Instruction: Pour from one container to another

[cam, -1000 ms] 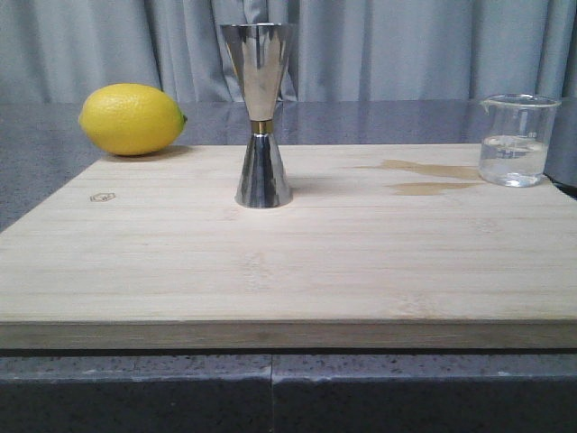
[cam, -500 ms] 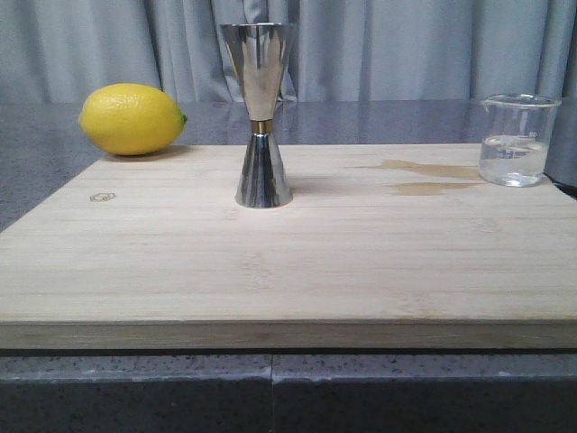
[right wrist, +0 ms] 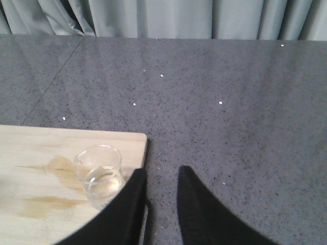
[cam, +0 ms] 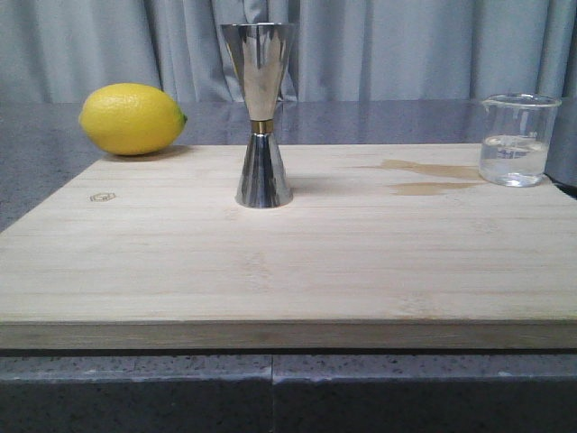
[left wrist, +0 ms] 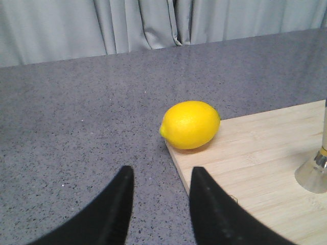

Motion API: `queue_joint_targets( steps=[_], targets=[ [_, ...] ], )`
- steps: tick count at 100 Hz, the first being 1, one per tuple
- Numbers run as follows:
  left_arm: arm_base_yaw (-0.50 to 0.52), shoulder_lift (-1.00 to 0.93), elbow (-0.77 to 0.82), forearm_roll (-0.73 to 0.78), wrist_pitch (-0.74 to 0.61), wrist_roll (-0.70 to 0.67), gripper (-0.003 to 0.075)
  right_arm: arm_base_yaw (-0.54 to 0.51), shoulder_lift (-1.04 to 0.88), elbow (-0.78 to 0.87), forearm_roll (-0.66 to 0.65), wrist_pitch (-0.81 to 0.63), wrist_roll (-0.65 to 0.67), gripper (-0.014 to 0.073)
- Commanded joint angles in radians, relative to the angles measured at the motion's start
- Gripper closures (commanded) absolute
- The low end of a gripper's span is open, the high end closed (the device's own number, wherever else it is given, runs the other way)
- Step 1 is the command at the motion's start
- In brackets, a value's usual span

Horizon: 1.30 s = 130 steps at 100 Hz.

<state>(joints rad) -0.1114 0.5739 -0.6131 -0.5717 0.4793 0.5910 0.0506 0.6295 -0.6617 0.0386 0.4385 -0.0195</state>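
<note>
Nothing is shifting since a moment ago: the lemon [cam: 132, 118] is sitting off the board's [cam: 288, 271] far left corner, the jigger [cam: 260, 115] standing mid-board, the beaker [cam: 517, 140] of clear liquid waiting at the far right. The left gripper [left wrist: 157, 179] and right gripper [right wrist: 160, 179] are both hanging slightly parted, empty, so the pour isn't starting.

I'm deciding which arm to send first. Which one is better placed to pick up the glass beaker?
The right. Its gripper is slightly open, still short of the beaker at the board's right corner. The left gripper sits by the lemon, with the jigger between it and the beaker.
</note>
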Motion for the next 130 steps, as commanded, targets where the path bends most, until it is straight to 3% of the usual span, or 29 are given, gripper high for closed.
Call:
queue_joint_targets(
  steps=[1, 13, 24, 32, 50, 59, 70, 83, 107, 130],
  targets=[
    [0.001, 0.018, -0.036, -0.056, -0.081, 0.007, 0.0339, -0.006, 0.008, -0.037, -0.012, -0.111, -0.008, 0.0312],
    [0.001, 0.039, -0.036, -0.116, -0.094, 0.007, 0.0222, -0.006, 0.008, -0.037, -0.012, -0.146, -0.008, 0.0151],
    [0.001, 0.082, -0.036, -0.126, -0.094, 0.051, 0.0206, -0.006, 0.01, -0.037, -0.012, -0.159, -0.008, 0.0134],
    [0.001, 0.121, -0.031, -0.216, -0.098, 0.172, 0.0206, -0.006, 0.019, -0.037, -0.012, -0.165, -0.008, 0.0134],
    [0.001, 0.21, 0.024, -0.749, -0.099, 0.712, 0.0206, -0.006, 0.056, -0.035, -0.012, -0.163, -0.008, 0.0134],
    [0.001, 0.251, 0.061, -1.026, -0.033, 1.029, 0.0206, -0.006, 0.077, -0.035, -0.012, -0.163, -0.008, 0.0134],
    [0.001, 0.318, 0.104, -1.212, 0.083, 1.277, 0.0206, -0.006, 0.095, -0.035, -0.012, -0.163, -0.008, 0.0134],
    [0.001, 0.419, 0.117, -1.28, 0.208, 1.399, 0.0206, -0.006, 0.107, -0.035, -0.012, -0.163, -0.008, 0.0134],
    [0.001, 0.636, 0.108, -1.28, 0.504, 1.526, 0.0206, -0.006, 0.107, -0.035, -0.014, -0.154, -0.023, 0.0135],
    [0.001, 0.824, 0.038, -1.28, 0.695, 1.649, 0.0206, -0.006, 0.107, -0.035, -0.014, -0.143, -0.023, 0.0135]
  ],
)
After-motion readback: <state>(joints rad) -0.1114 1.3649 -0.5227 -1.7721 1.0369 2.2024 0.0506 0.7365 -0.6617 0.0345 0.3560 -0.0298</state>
